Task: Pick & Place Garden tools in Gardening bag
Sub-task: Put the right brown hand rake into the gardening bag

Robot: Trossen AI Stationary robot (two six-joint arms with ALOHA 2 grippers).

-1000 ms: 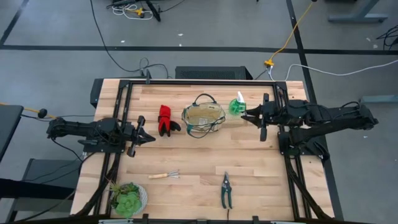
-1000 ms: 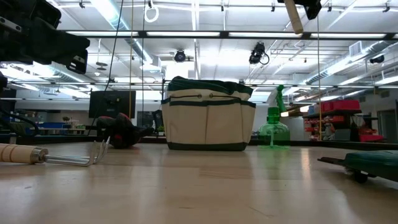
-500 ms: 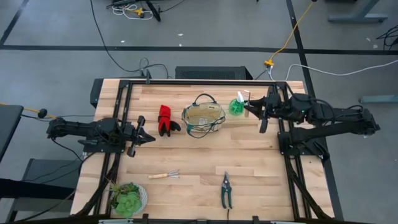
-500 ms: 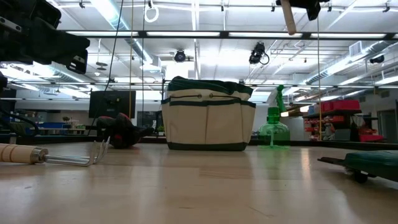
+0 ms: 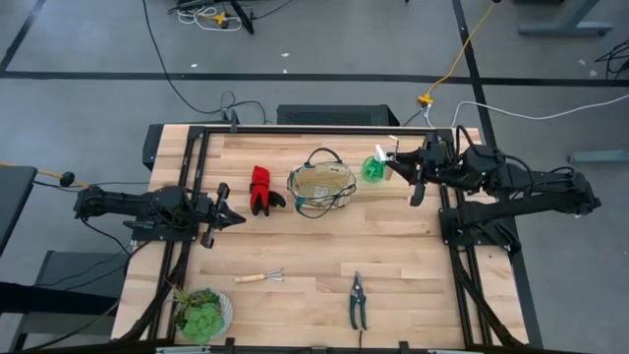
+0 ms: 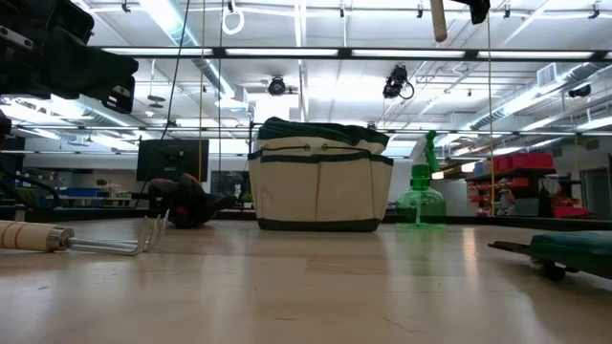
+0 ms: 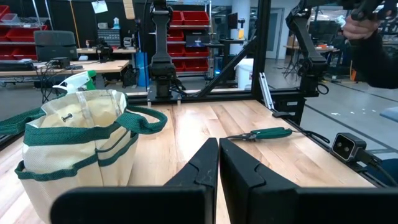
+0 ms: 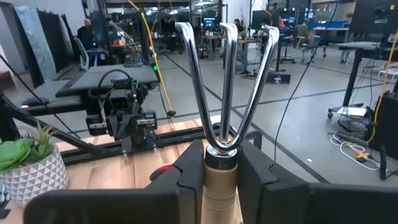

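Right claw (image 5: 401,163), clenched on a chrome three-pronged, wooden-handled fork (image 8: 225,81), should centre over the round tan green-trimmed bag (image 5: 321,185) — then release; left claw (image 5: 228,213) rests clenched.

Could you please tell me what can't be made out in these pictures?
Bag contents: its wall hides them in the low view; too small from above.
Right gripper, holding the pronged tool: mostly cut off by low view's top edge.
Shears: cut by low view's right edge.

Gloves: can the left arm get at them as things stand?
Probably yes. The left gripper sits shut and empty beside the gloves, with only bare table between; the bag stands on their far side.
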